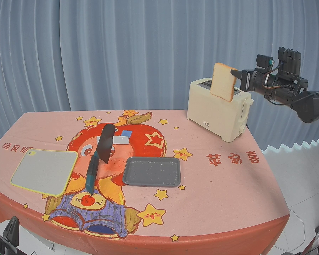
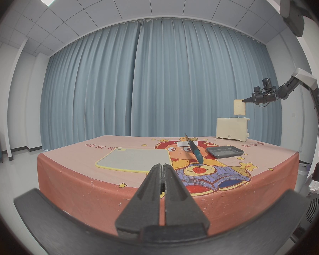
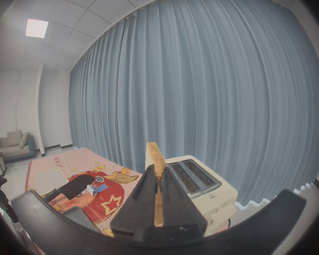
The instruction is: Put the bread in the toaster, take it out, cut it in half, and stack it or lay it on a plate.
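Note:
A slice of bread (image 1: 223,81) hangs upright just above the cream toaster (image 1: 216,114) at the table's back right, with my right gripper (image 1: 235,74) shut on its edge. In the right wrist view the bread (image 3: 154,156) stands pinched between the two black fingers (image 3: 145,195), beside the toaster's two slots (image 3: 193,174). My left gripper (image 2: 163,181) is shut and holds nothing, low off the table's front left corner. A knife (image 1: 97,156) with a dark blade and teal handle lies mid-table. The grey plate (image 1: 151,171) sits right of it.
A grey cutting board (image 1: 44,171) with a yellow rim lies at the front left of the pink printed tablecloth. A small white and blue block (image 1: 121,138) sits just right of the knife's blade. A blue curtain hangs behind the table.

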Tool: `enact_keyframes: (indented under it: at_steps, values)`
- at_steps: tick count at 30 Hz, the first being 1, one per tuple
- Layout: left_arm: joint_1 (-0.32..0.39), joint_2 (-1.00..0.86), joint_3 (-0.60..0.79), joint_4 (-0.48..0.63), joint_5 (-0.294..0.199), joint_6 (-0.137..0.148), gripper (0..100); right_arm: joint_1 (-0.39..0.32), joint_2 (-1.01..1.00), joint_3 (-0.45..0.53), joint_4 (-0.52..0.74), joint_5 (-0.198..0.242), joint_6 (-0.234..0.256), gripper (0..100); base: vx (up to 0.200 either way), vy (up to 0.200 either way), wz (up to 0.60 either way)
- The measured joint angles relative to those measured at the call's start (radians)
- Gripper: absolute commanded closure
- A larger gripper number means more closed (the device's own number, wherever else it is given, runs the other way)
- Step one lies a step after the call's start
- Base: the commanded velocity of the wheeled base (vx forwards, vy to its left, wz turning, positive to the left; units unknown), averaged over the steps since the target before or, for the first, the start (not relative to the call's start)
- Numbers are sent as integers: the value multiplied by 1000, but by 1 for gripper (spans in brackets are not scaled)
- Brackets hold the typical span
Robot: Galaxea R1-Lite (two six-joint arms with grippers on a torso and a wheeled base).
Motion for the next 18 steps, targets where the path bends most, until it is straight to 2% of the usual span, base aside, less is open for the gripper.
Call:
enact_keyframes:
  at_steps: [5,18]
  values:
    - [0,0,0,0,0,0,100,19,-44,85,-20,-1,1,100,0,0,0]
    - [0,0,0,0,0,0,100,56,-96,306,-241,-31,3,100,0,0,0]
